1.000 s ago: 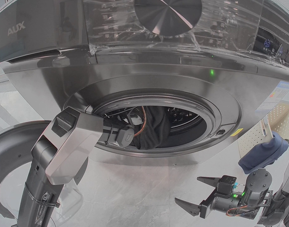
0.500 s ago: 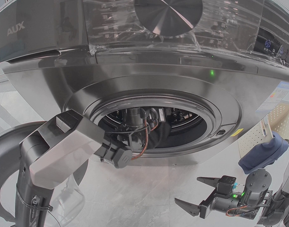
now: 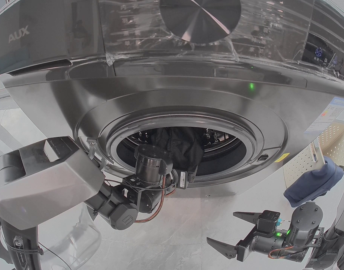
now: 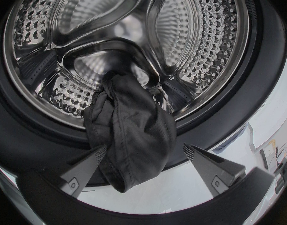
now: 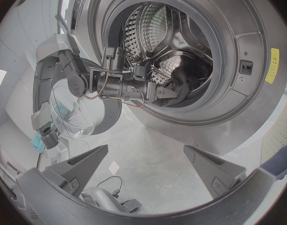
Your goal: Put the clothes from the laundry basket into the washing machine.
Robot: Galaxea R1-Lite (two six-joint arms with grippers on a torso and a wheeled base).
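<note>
A black garment (image 4: 131, 132) hangs out of the washing machine drum (image 4: 181, 32) over the dark door seal; it also shows in the head view as the black garment (image 3: 181, 147) in the round opening (image 3: 269, 139). My left gripper (image 4: 145, 148) is open just in front of the opening, one finger on each side of the hanging cloth without pinching it; from the right wrist it is the left gripper (image 5: 165, 92) at the rim. My right gripper (image 3: 232, 231) is open and holds nothing, low over the floor. A blue garment (image 3: 314, 182) is draped over the cream laundry basket (image 3: 329, 143).
The machine's glass door (image 3: 67, 237) stands swung open at the left, behind my left arm. Light grey floor (image 5: 156, 166) lies in front of the machine. A cable and a small device (image 5: 109, 197) lie on the floor near my right gripper.
My left arm has drawn back out of the drum, down and to the left. The black garment stays behind, hanging over the drum's lip. The right arm has barely moved.
</note>
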